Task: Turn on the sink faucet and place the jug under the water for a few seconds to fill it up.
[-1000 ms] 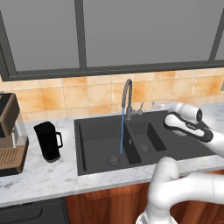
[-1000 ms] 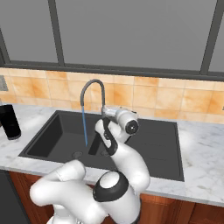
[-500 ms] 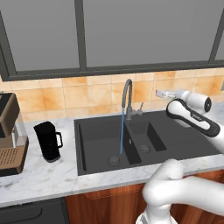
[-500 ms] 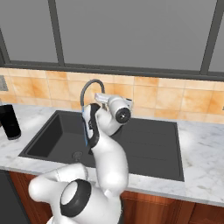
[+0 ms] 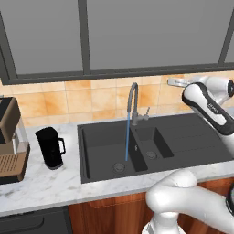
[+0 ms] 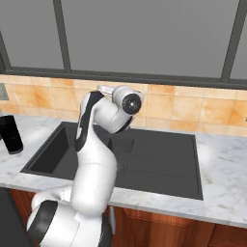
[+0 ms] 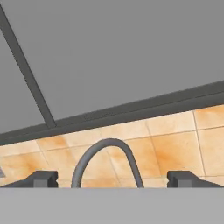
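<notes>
**On the worktop, jug waits left of the sink**

Left of the sink (image 5: pixel 183 137) we see the jug (image 5: pixel 50 147) upright on the marble worktop (image 5: pixel 41 187). Water (image 5: pixel 127 137) falls from the faucet (image 5: pixel 133 98) into the left basin. Our gripper (image 7: pixel 112 178) hangs high, fingers wide apart, empty.

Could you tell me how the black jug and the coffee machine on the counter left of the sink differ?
The jug is a slim glossy cylinder with a loop side handle; the coffee machine is boxy and clearly bulkier. The jug is all black, while the coffee machine is black and brown. The jug stands nearer the sink; the coffee machine sits further left, cut by the picture's edge. Both stand upright on the white marble counter, untouched.
</notes>
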Controlling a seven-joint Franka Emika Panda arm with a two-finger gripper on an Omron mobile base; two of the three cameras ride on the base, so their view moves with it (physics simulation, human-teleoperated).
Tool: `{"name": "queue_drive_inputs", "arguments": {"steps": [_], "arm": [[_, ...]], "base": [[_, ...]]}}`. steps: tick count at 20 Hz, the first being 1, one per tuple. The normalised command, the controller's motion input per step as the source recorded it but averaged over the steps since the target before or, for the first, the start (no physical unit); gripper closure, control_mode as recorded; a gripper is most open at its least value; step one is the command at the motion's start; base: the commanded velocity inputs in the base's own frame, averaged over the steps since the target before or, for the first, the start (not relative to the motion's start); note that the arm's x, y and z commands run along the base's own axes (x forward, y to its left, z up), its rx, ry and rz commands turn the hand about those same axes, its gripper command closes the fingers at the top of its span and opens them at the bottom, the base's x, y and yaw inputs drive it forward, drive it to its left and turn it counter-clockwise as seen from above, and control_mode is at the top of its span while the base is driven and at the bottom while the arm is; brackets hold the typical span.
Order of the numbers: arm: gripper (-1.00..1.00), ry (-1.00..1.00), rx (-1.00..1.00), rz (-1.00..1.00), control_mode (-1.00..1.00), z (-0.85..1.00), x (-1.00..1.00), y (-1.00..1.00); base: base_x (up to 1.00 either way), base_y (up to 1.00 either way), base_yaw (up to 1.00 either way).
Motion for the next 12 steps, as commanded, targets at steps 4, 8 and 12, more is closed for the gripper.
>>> {"name": "queue_drive_inputs", "arguments": {"steps": [4,8,12], "arm": [[-1.00,0.00,-0.13,0.16,-1.00,-0.07,-0.91,0.66],[-1.00,0.00,-0.19,0.18,-1.00,0.00,-0.88,0.90],[-1.00,0.01,-0.19,0.20,-1.00,0.00,-0.82,0.98]], "base": [[0.00,0.00,0.00],[0.00,0.00,0.00],[0.00,0.00,0.00]]}}
